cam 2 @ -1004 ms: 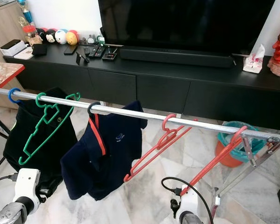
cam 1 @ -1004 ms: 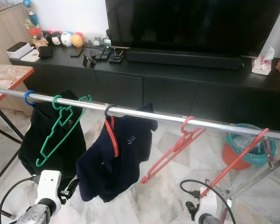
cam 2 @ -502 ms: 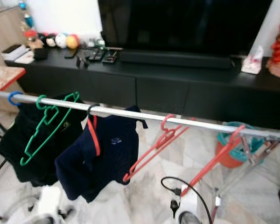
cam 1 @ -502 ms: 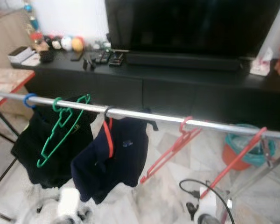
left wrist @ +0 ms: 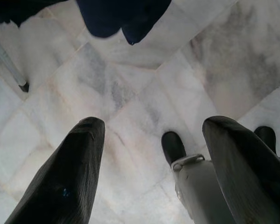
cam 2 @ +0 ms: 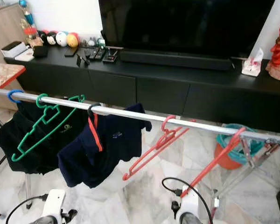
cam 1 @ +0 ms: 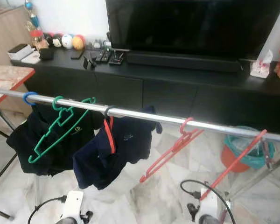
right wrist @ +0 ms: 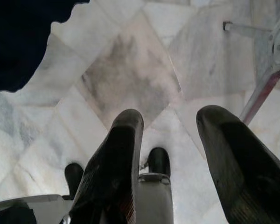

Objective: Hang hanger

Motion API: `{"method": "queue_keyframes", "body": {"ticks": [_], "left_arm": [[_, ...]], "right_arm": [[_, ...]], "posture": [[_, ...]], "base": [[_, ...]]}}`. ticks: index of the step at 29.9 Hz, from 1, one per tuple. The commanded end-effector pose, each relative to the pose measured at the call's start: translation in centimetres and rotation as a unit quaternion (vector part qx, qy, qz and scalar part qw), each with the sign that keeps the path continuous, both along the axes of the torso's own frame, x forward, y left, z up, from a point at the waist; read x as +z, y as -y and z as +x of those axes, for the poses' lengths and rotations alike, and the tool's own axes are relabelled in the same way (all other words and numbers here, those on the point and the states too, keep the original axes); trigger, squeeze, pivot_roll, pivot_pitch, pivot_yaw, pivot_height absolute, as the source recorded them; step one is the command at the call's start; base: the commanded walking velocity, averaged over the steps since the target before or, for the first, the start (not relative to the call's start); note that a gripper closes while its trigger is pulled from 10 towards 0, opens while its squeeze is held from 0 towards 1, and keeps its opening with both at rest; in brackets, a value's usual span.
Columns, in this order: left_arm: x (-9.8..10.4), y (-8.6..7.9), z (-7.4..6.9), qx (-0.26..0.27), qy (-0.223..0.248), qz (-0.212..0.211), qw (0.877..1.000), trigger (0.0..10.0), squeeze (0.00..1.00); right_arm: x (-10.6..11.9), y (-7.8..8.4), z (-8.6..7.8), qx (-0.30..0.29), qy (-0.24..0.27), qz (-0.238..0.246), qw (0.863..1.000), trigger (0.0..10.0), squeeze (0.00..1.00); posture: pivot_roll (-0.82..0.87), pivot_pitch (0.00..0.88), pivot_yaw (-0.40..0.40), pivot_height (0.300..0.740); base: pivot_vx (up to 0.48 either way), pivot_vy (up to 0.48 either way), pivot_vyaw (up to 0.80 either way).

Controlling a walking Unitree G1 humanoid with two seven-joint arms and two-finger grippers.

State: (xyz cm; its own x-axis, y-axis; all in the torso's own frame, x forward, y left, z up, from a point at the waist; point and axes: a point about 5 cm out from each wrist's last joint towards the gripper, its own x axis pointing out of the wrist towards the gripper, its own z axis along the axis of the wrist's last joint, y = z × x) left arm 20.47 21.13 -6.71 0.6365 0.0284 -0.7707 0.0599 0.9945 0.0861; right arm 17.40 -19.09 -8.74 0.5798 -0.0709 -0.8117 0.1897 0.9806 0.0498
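A silver rail [cam 1: 144,116] crosses in front of me. From left to right it carries a blue hook [cam 1: 28,97] with a black garment [cam 1: 46,149], an empty green hanger [cam 1: 60,123], a navy polo shirt [cam 1: 116,149] on a black hook, and an empty red hanger [cam 1: 172,147]. A second red hanger [cam 1: 238,161] slants down from the rail's right end. My left gripper [left wrist: 154,126] and right gripper [right wrist: 170,114] hang low, both open and empty, pointing at the marble floor. Their white wrists [cam 1: 74,205] [cam 1: 207,212] sit below the rail.
Behind the rail stands a black TV console [cam 1: 177,88] with remotes, toys and a tissue box, under a large TV [cam 1: 191,23]. An orange bucket with a teal bag [cam 1: 245,149] sits at right by the rack's legs [cam 1: 266,172]. A red-edged table [cam 1: 9,77] is at left.
My left arm has dropped lower and shifted right. The black garment and navy shirt have swung up to the left. The right arm and both red hangers stay put.
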Motion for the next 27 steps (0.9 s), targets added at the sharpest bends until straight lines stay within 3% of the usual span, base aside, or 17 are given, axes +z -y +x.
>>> {"method": "queue_keyframes", "body": {"ticks": [1, 10, 20, 27], "left_arm": [[-0.1, 0.2, 0.1, -0.007, -0.004, 0.002, 1.0, 10.0, 0.0], [-0.2, 1.7, 0.3, -0.021, -0.009, -0.006, 1.0, 10.0, 0.0], [-0.7, 1.3, -0.6, -0.018, -0.021, 0.007, 1.0, 10.0, 0.0], [-0.7, 1.1, -0.6, -0.016, -0.021, 0.013, 1.0, 10.0, 0.0]], "right_arm": [[-0.3, 0.2, -0.9, 0.013, -0.01, -0.003, 1.0, 10.0, 0.0], [-0.4, 1.0, -1.5, 0.03, -0.012, -0.015, 0.999, 10.0, 0.0], [0.0, 0.6, -0.4, 0.053, 0.009, -0.015, 0.998, 10.0, 0.0], [-0.2, 0.8, -1.0, 0.048, -0.007, -0.016, 0.999, 10.0, 0.0]], "posture": [[-0.11, 0.0, 0.004, 0.74], [-0.1, 0.0, -0.018, 0.74], [-0.09, 0.0, -0.01, 0.74], [-0.09, 0.0, -0.002, 0.74]], "base": [[0.0, 0.0, 0.0], [0.0, 0.0, 0.0], [0.0, 0.0, 0.0], [0.0, 0.0, 0.0]]}}
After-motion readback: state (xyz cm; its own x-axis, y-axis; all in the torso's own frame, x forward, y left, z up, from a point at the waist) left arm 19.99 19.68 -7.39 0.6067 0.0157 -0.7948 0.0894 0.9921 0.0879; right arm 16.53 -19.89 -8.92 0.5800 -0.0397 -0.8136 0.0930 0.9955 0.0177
